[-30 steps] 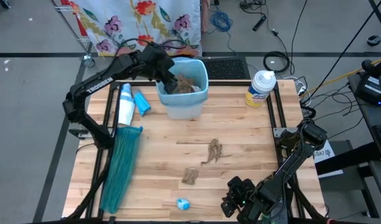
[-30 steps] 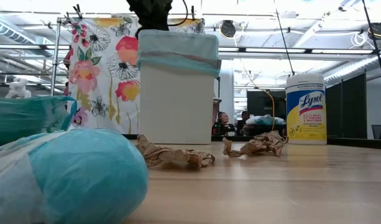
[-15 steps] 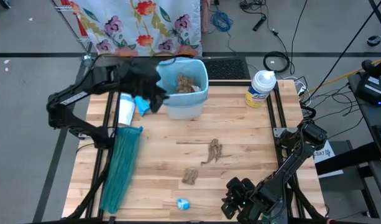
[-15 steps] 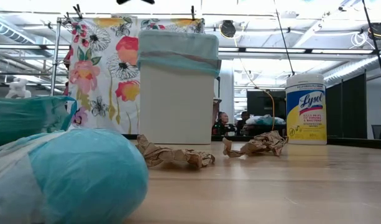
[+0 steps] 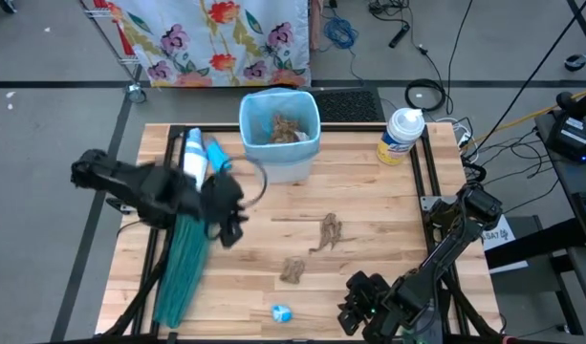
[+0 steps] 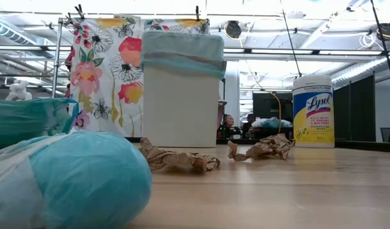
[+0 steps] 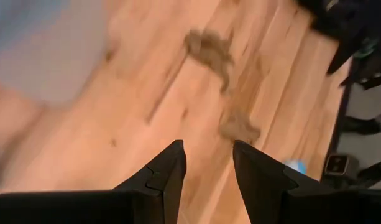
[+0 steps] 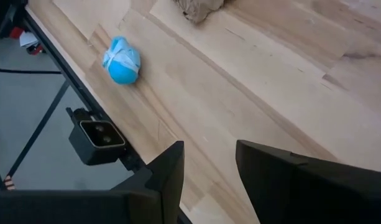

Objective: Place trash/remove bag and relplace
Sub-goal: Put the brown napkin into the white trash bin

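Note:
The bin stands at the far middle of the table, lined with the pale-blue bag, and brown trash lies inside it. Two brown paper scraps and a small blue wad lie on the wood. The darker teal bag lies stretched along the table's left side. My left gripper hovers open over the table beside that bag, nothing between its fingers. My right gripper waits open near the front edge, right of the blue wad.
A Lysol wipes canister stands at the far right. A white bottle and a blue packet lie left of the bin. Black rails frame the table's left and right sides. Bare wood lies between the bin and the scraps.
My left gripper has swung away from above the bin, toward the table's left and then toward the near edge, staying about level in height. It now hangs over the left-middle of the table. Its fingers carry nothing. The trash on the table has not moved.

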{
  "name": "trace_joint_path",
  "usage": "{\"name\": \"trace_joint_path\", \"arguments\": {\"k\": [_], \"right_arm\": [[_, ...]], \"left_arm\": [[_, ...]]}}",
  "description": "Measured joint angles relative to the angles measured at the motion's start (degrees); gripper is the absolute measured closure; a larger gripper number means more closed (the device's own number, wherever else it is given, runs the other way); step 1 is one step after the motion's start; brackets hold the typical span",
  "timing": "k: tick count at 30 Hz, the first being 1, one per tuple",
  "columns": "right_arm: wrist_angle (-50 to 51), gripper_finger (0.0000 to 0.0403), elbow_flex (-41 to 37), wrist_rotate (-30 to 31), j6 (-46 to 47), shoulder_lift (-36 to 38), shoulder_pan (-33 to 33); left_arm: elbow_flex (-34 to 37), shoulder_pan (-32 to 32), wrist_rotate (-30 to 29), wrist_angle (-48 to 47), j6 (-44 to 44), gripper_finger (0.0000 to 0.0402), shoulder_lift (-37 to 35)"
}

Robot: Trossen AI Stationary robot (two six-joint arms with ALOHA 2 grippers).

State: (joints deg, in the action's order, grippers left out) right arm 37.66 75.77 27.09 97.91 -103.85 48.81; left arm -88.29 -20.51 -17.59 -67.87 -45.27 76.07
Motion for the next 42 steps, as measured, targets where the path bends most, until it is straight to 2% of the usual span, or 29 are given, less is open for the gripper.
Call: {"name": "trace_joint_path", "arguments": {"k": [4, 11, 18, 23, 26, 30, 36, 42], "right_arm": [[-0.95, 0.0264, 0.00, -0.04, -0.02, 0.00, -0.61], [-1.12, 0.0264, 0.00, 0.00, -5.88, 0.00, -1.81], [-0.57, 0.0268, 0.00, -0.13, -9.23, 0.00, -5.22], [9.41, 0.0290, 2.41, -1.29, -10.01, 0.00, -7.84], [19.70, 0.0308, 5.17, -1.80, -7.98, 0.01, -9.60], [27.28, 0.0323, 7.59, -1.69, -7.48, 0.04, -12.15], [27.23, 0.0324, 7.69, -1.68, -9.23, 0.04, -15.07], [24.84, 0.0324, 7.69, -3.21, -7.24, 0.04, -16.51]], "left_arm": [[7.19, -8.18, -2.11, 1.03, -11.61, 0.0263, -0.01], [20.71, -17.91, -2.53, 17.66, -22.85, 0.0263, 0.02], [31.56, -23.45, -2.61, 30.04, -29.21, 0.0263, 0.00], [35.66, -24.64, -1.84, 32.92, -30.79, 0.0263, -0.02], [37.01, -24.49, -1.39, 32.69, -30.38, 0.0263, -0.05], [39.38, -23.57, -1.31, 32.45, -28.03, 0.0263, -1.83], [43.13, -19.64, -1.03, 32.48, -20.28, 0.0263, -8.16], [45.88, -11.90, 3.06, 31.95, -8.26, 0.0263, -16.15]]}}
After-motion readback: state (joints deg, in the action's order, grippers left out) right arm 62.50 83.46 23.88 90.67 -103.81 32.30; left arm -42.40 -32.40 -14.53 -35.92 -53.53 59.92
